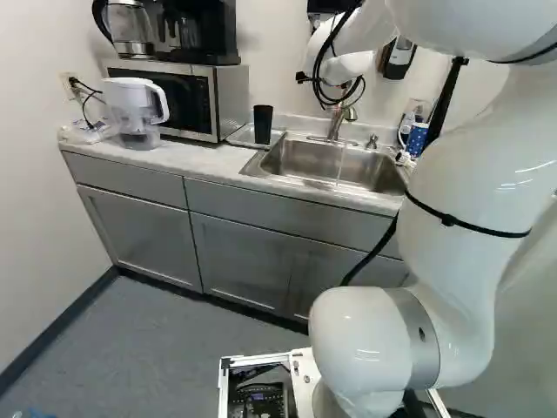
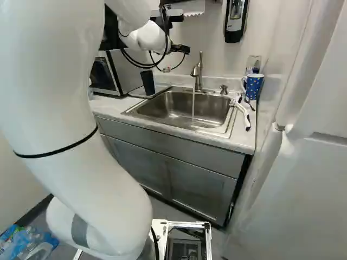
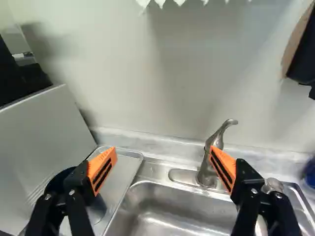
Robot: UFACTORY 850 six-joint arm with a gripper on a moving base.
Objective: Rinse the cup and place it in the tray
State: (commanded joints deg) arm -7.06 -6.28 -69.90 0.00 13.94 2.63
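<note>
Spread wide and holding nothing, my jaws stand higher than the sink [image 1: 305, 157]. Well left of the sink, on the counter [image 1: 196, 161], are a white-handled pitcher [image 1: 130, 109] and then a microwave [image 1: 178, 97]. Just beside the sink on its left lies the tray [image 3: 123, 169], with the black cup [image 1: 263, 124] upright on it. I cannot tell whether the cup has been rinsed; I take fetching it for the rinse as the step in hand. I should come at it squarely, one finger each side, keep off the microwave, close gently in case its wall flexes, and lift straight up past the tray's lip. At the back of the sink rises the tap [image 2: 198, 76], its water [image 2: 193, 103] running into the basin. There I would tilt the cup mouth-up under the stream, clear of the spout, then drain it over the sink. Right of the sink, a blue spotted cup [image 2: 253, 85] and a white brush [image 2: 242, 112] are best left untouched.
</note>
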